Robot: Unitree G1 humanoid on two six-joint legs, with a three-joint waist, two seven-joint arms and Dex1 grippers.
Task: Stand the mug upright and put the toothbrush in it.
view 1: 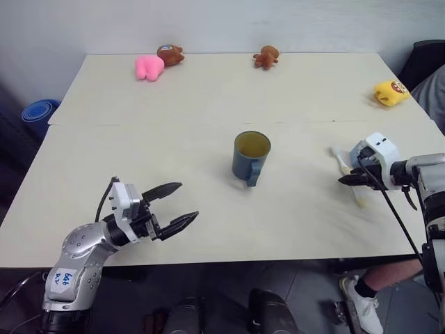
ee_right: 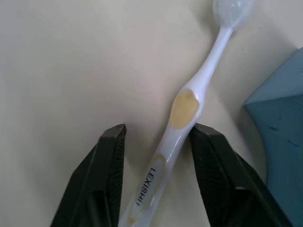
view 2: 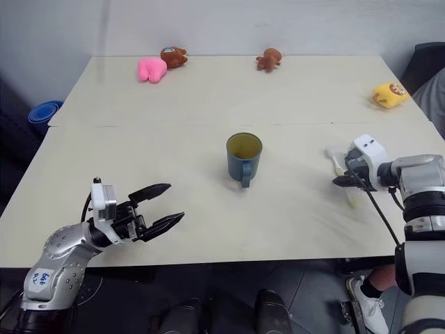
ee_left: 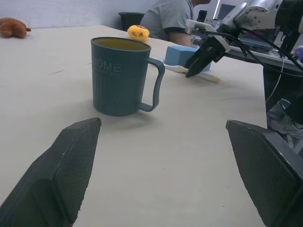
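Standing mug: the mug (view 1: 251, 157) is upright mid-table, handle toward the robot.
Toothbrush: the toothbrush (ee_right: 189, 106) lies flat on the table (view 1: 208, 90), well right of the mug, just beside a light blue block (ee_right: 284, 137).
Right gripper: the right gripper (ee_right: 158, 156) straddles the toothbrush handle; one finger touches it, a gap remains at the other.
Left gripper: the left gripper (view 1: 172, 205) hovers near-left of the mug, fingers spread, empty.
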